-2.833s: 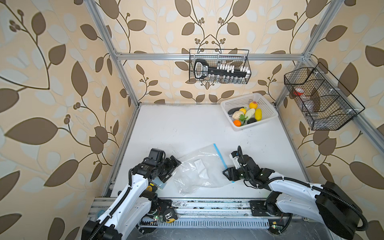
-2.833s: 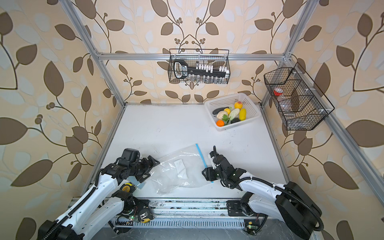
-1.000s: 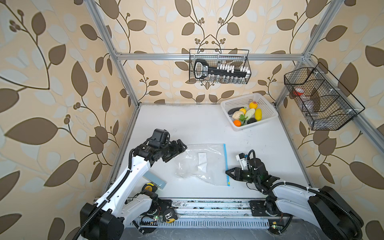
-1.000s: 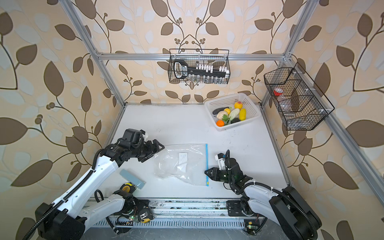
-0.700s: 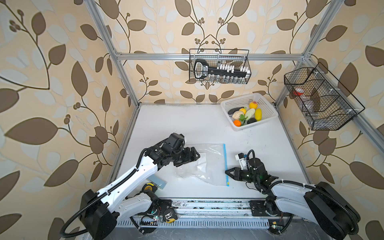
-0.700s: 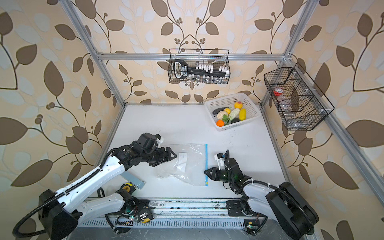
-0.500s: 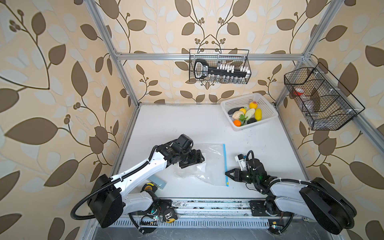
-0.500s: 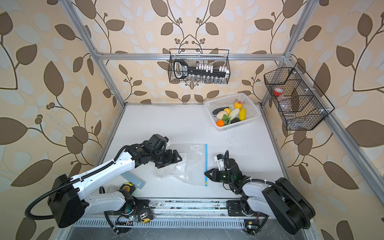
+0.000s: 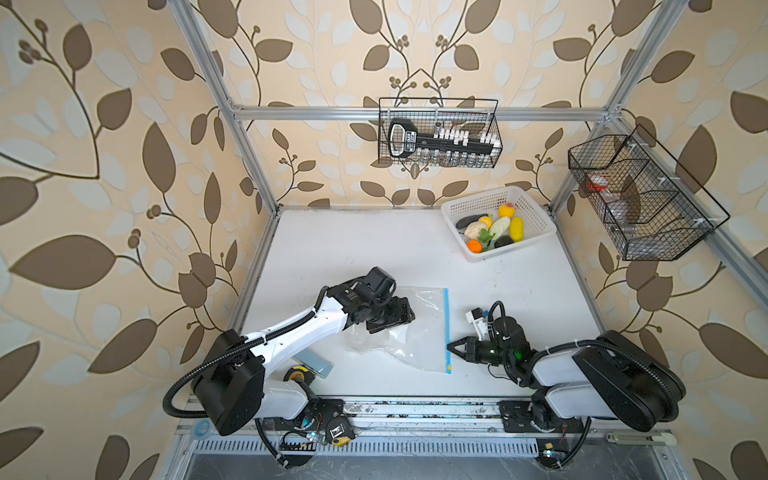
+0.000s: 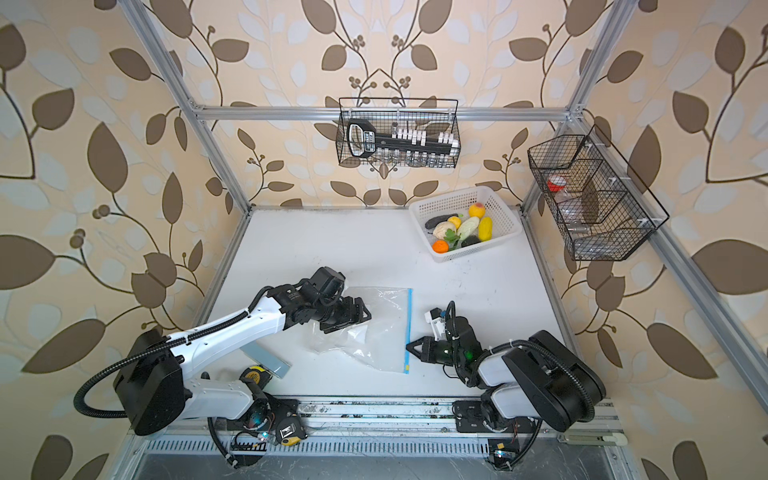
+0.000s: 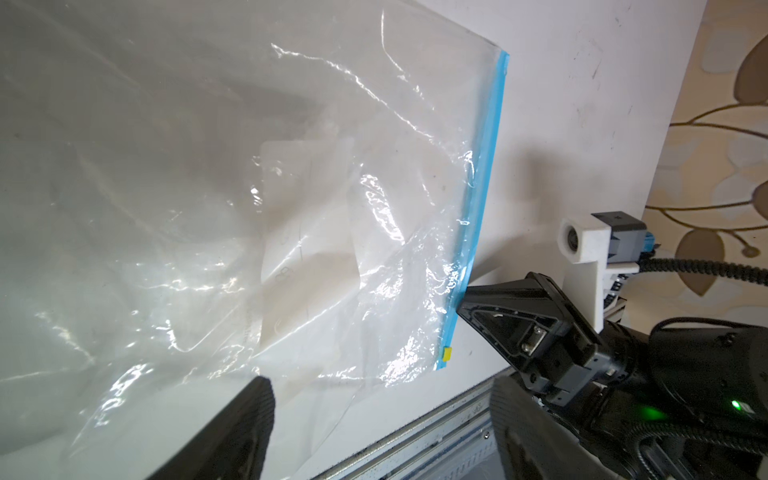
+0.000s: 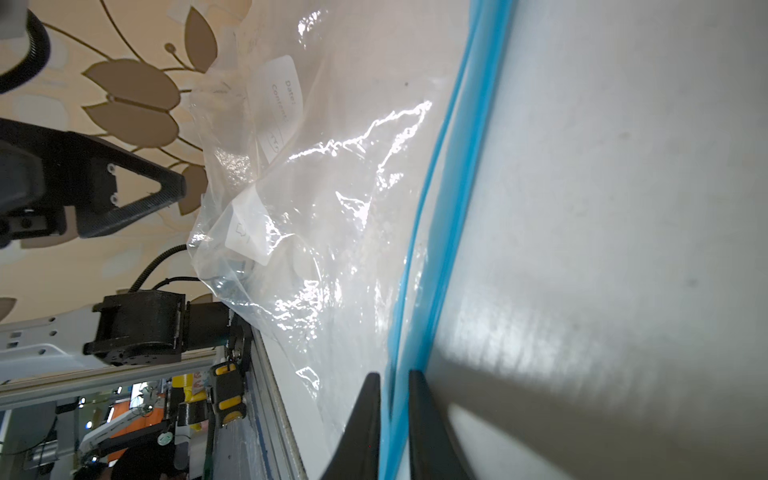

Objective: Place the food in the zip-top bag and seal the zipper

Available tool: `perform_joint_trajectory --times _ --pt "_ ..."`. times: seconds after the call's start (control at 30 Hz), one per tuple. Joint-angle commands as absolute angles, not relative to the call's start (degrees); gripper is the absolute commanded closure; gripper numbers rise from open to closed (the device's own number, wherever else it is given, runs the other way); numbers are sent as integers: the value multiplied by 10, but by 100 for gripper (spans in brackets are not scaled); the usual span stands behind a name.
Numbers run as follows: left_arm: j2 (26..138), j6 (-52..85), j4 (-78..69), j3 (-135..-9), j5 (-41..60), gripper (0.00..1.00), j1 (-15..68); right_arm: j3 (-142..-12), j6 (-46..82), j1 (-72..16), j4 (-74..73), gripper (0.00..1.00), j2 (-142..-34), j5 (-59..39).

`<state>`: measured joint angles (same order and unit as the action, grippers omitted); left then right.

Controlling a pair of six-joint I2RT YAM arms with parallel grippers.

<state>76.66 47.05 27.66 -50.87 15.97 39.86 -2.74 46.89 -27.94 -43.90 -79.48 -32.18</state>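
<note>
The zip-top bag point(image 9: 419, 336) point(image 10: 382, 336) lies flat and crinkled on the white table, white label patch point(image 11: 299, 208) up. Its zipper point(image 9: 447, 328) point(image 11: 482, 187) point(image 12: 457, 166) runs along the right edge, with the yellow tab point(image 11: 447, 353) at the near end. My right gripper point(image 9: 451, 346) point(image 10: 409, 345) point(image 12: 392, 378) lies low on the table, shut on the zipper a little above the tab. My left gripper point(image 9: 399, 318) point(image 10: 353, 318) point(image 11: 378, 390) hovers open over the bag's left half, holding nothing. The food point(image 9: 494, 232) point(image 10: 457, 232) sits in the white basket point(image 9: 534, 210) at the back right.
A grey flat block point(image 9: 316, 365) and a yellow tape measure point(image 9: 297, 374) lie beside the left arm's base. Wire baskets hang on the back wall point(image 9: 438, 133) and the right wall point(image 9: 640, 199). A metal rail point(image 9: 415, 407) runs along the table's front edge.
My left arm has swung right, from beside the bag's left edge to above the bag. The right gripper's jaws have narrowed onto the zipper. The bag has turned a little, so its zipper now runs straight front to back.
</note>
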Motion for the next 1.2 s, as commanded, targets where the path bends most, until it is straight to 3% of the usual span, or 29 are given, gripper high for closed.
perform_joint_trajectory --times 0.0,0.63,0.97,1.17 --pt "769 471 265 -513 152 18 406 -23 480 -279 -466 81 -793 -335" --pt "787 495 223 -449 156 18 413 -35 489 -309 -490 81 -822 -322" --pt "781 499 220 -439 154 18 414 -43 490 -321 -519 92 -835 -324" --pt "750 500 232 -454 137 18 414 -69 449 -344 -432 93 -779 -292"
